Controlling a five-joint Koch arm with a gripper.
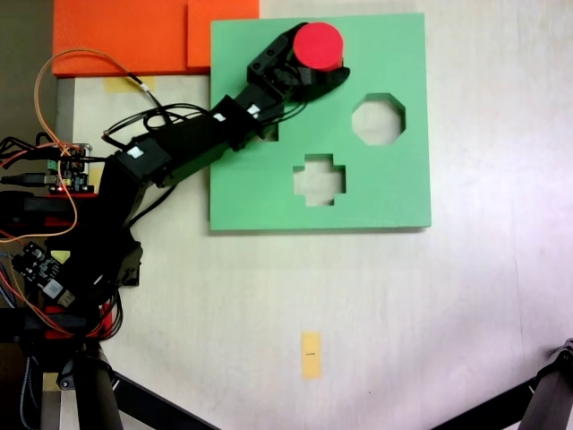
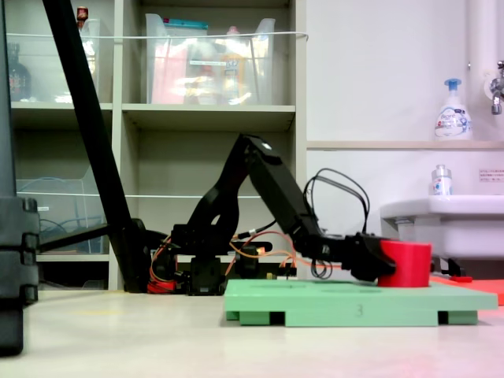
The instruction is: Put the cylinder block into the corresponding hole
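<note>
The red cylinder block (image 1: 320, 45) stands upright at the far edge of the green foam board (image 1: 394, 193), left of the octagonal cut-out (image 1: 378, 119). My gripper (image 1: 324, 52) reaches in from the left, and its black jaws hug the block from both sides, shut on it. In a fixed view from the side, the block (image 2: 405, 264) rests with its base at the board's (image 2: 346, 303) top surface, with the gripper (image 2: 376, 266) against its left side. The corresponding hole is hidden under the block and gripper. A cross-shaped cut-out (image 1: 320, 178) lies nearer the front.
Orange foam sheets (image 1: 134, 36) lie at the top left, touching the board's corner. Circuit boards and wires (image 1: 67, 170) crowd the arm's base at the left. A yellow tape strip (image 1: 311, 355) marks the table in front. Black stand legs (image 1: 546, 394) cross the lower corners.
</note>
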